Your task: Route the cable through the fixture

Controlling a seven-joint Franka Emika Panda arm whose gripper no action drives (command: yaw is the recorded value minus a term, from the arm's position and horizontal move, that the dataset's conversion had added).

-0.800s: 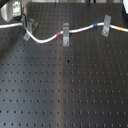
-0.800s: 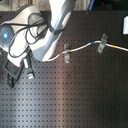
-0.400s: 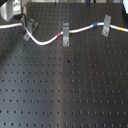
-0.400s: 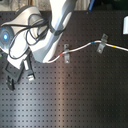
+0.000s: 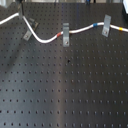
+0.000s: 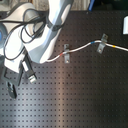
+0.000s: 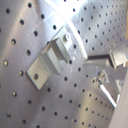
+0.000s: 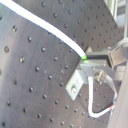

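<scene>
Room: you have bare black perforated board point(image 5: 75, 95) before the thin white banded cable point(image 5: 82, 30).
Wrist only: small leaning grey metal fixture point(image 7: 47, 62).
Fingers: you cannot tell.

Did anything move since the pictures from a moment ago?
The arm visibly moved. The white cord lies in the same waves across the black board, the three grey clips stand where they were, but the arm has shifted in the second exterior view.
</scene>
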